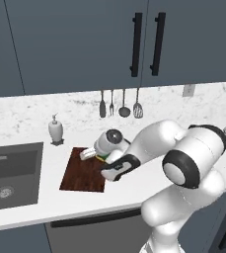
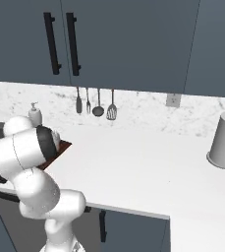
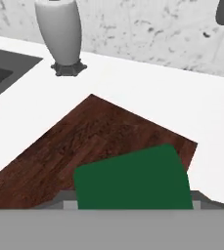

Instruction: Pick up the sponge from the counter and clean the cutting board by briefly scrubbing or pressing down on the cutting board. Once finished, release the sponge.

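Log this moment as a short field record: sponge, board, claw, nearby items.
sponge: small yellow block with dark green top, over the board's right part, at the claw
board: flat reddish-brown wooden cutting board, lying on the white marbled counter
claw: above the board's far right corner; jaw state unclear
sink: dark grey basin left of the board
dispenser: white soap bottle behind the board
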{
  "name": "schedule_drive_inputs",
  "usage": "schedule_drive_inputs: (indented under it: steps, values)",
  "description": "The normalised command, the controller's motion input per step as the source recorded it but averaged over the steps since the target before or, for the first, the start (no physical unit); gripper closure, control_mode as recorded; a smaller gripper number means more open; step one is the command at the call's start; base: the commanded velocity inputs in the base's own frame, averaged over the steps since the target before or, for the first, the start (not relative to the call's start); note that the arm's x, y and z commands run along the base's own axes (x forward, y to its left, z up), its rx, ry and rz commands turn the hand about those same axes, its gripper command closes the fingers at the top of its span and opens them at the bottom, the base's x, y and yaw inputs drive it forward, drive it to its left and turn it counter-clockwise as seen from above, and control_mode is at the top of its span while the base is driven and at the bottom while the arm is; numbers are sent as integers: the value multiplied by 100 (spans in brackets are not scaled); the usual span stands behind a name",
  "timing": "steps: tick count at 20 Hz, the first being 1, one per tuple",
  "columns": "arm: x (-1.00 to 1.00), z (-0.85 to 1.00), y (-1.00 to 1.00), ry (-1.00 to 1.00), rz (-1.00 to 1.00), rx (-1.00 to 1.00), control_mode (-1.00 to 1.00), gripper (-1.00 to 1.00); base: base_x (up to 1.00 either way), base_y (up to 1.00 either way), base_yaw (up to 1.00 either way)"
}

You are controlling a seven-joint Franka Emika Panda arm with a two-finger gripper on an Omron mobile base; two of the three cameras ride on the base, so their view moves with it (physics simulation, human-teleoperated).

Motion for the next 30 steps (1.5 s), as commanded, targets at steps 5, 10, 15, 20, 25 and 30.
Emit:
schedule_drive_inputs:
  steps: [5,10,15,20,25,30]
  values:
    - [-16,66,-100,2,-11,0,-100,100,0,0,0]
    - [-35,-3,-100,14,-15,0,-100,100,0,0,0]
    - [-11,-48,-98,23,-19,0,-100,100,0,0,0]
    - [0,-64,-74,24,-21,-2,-100,-100,0,0,0]
    - [0,-89,-43,16,-22,-5,-100,-100,0,0,0]
    - [0,-15,-18,0,-17,0,-100,-100,0,0,0]
